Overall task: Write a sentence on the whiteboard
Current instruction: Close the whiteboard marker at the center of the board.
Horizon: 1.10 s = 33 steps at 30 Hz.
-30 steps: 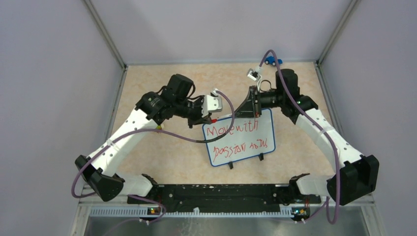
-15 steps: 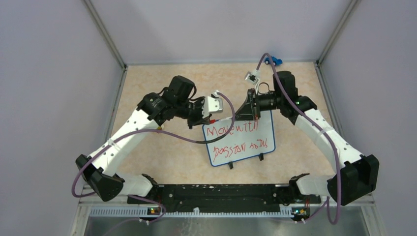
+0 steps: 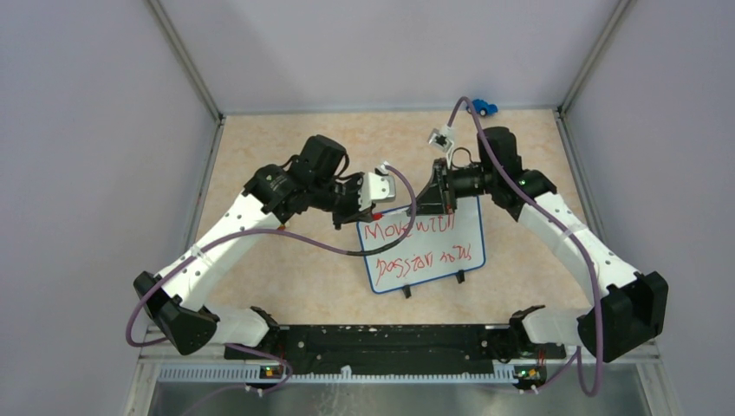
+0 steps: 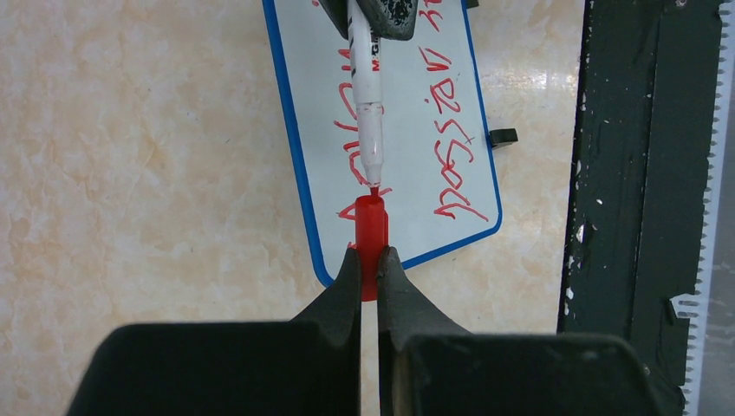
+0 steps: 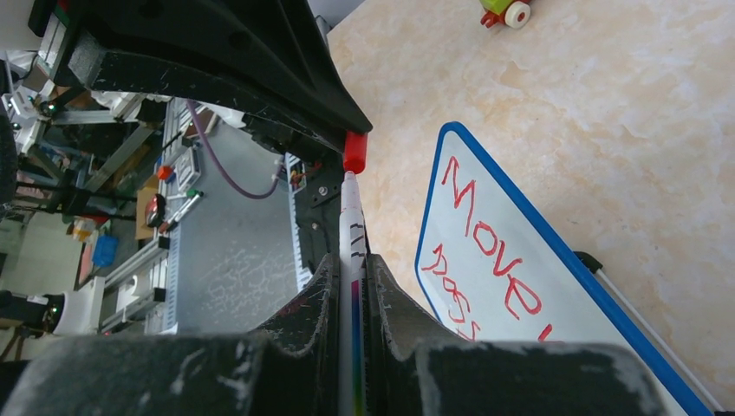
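Observation:
The whiteboard (image 3: pixel 451 232), white with a blue rim and black clip feet, stands at the table's middle, with the sentence (image 3: pixel 407 230) in red in two lines. My left gripper (image 3: pixel 373 213) is shut on a red marker cap (image 4: pixel 371 230) just over the board's left corner. My right gripper (image 3: pixel 432 199) is shut on the white marker (image 5: pixel 351 227). The marker (image 4: pixel 367 113) points its red tip at the cap's open end (image 5: pixel 354 152), almost touching it. The board (image 4: pixel 403 130) and lettering (image 4: pixel 455 173) lie below them, as the right wrist view (image 5: pixel 598 342) shows too.
A small blue toy car (image 3: pixel 482 107) sits at the far wall. The black base rail (image 3: pixel 381 338) runs along the near edge, also in the left wrist view (image 4: pixel 624 217). Purple cables hang from both arms over the table.
My right gripper has moved slightly down with the marker, keeping its tip close to the cap in my left gripper. The whiteboard has not moved.

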Tool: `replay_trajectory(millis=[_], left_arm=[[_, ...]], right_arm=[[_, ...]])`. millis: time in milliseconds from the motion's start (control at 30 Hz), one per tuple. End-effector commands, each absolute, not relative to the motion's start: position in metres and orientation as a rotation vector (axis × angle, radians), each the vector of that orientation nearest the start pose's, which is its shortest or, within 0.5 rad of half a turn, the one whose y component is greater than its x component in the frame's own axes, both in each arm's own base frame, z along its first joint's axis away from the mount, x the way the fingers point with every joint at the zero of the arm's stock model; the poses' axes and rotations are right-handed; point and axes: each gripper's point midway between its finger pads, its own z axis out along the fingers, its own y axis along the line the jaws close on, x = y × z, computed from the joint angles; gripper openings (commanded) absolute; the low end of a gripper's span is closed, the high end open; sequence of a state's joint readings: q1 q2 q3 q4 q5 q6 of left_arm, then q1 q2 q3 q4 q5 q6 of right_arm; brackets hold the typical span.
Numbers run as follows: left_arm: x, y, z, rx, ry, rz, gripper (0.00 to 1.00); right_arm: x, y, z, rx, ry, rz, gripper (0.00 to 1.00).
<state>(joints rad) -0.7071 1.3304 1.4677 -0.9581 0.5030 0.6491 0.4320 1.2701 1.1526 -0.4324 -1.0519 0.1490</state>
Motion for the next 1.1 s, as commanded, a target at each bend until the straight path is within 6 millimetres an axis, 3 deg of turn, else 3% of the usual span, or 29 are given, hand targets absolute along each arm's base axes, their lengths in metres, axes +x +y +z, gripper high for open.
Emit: replay_trajectory(millis=[0, 500, 733, 1067], left_arm=[[0.21, -0.266, 0.285, 1.616, 1.614, -0.622, 0.0], [0.21, -0.278, 0.292, 1.631, 1.6, -0.63, 0.0], [0.21, -0.293, 0.283, 1.639, 1.649, -0.641, 0.0], [0.22, -0.315, 0.313, 1.499, 1.634, -0.715, 0.03]], right_arm=[[0.209, 0.273, 0.291, -0.988, 1.84, 1.421, 0.0], [0.211, 0.281, 0.29, -1.007, 1.839, 1.402, 0.0], [0.21, 0.291, 0.284, -1.017, 1.832, 1.421, 0.0], [0.208, 0.299, 0.286, -1.034, 1.754, 1.495, 0.0]])
